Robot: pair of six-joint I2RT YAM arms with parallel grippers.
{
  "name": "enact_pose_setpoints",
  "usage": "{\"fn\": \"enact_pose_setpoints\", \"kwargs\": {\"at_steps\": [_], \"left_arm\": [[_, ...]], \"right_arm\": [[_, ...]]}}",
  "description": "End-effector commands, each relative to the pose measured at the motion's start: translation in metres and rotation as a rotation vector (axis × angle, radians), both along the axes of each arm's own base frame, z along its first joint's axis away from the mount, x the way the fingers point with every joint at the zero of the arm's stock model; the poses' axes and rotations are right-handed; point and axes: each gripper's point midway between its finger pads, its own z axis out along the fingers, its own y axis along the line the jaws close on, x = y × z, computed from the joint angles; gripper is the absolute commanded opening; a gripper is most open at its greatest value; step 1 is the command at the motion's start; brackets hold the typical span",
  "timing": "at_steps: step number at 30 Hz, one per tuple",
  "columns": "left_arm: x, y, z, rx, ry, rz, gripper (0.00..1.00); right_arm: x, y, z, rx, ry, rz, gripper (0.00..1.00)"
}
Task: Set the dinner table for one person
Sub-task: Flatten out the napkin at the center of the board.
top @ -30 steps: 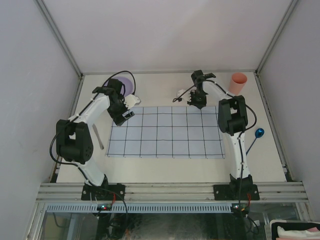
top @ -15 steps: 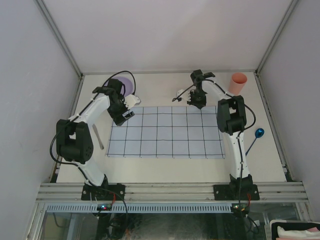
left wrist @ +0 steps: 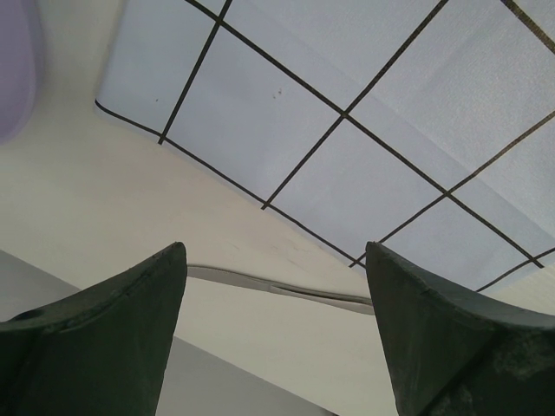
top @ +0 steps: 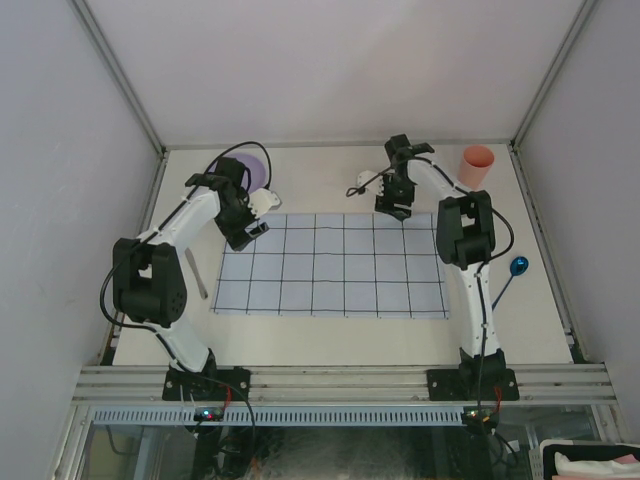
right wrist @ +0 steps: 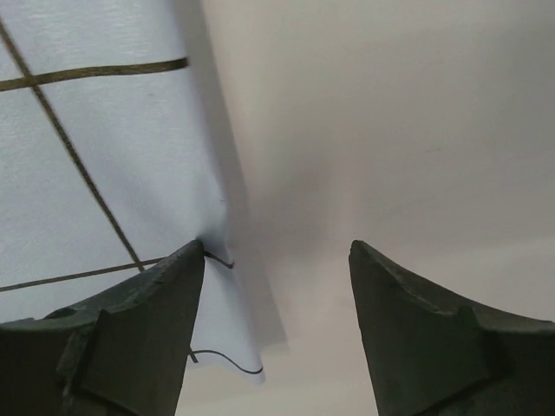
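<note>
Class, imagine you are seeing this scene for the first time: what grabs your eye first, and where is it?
The pale blue grid cloth fills the middle of the table, with the left gripper and right gripper, both open, over its far corners. A pink cup stands at the far right and a purple dish at the far left.

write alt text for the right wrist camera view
The right gripper, dark jaws apart and empty, points down at the edge of a pale blue cloth with dark grid lines. The cloth fills the left, puckered beside one jaw tip; bare off-white dinner table fills the right.
</note>
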Motion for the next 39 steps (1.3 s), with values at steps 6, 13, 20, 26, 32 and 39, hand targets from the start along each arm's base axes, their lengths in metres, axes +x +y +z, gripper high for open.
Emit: {"fn": "enact_pose_setpoints", "kwargs": {"at_steps": [6,13,20,26,32,39], "left_arm": [[0.015,0.007,0.025,0.009,-0.108,0.027,0.89],[0.017,0.017,0.031,0.035,-0.15,0.065,0.89],[0.027,0.065,0.083,0.03,-0.395,0.294,0.93],[0.02,0.093,0.115,-0.065,-0.497,0.441,1.0],[0.0,0.094,0.083,-0.065,-0.392,0.494,1.0],[-0.03,0.078,0.067,-0.161,-0.341,0.554,1.0]], "right_arm": [[0.045,-0.009,0.113,0.189,-0.321,-0.185,0.7],[0.029,-0.008,0.191,0.329,-0.417,-0.246,0.7],[-0.033,-0.026,0.293,0.792,-0.568,-0.503,0.82],[-0.065,-0.066,0.285,1.022,-0.496,-0.83,1.0],[-0.09,-0.056,0.219,0.938,-0.244,-0.877,1.0],[-0.093,-0.041,0.188,0.958,-0.106,-0.965,1.0]]}}
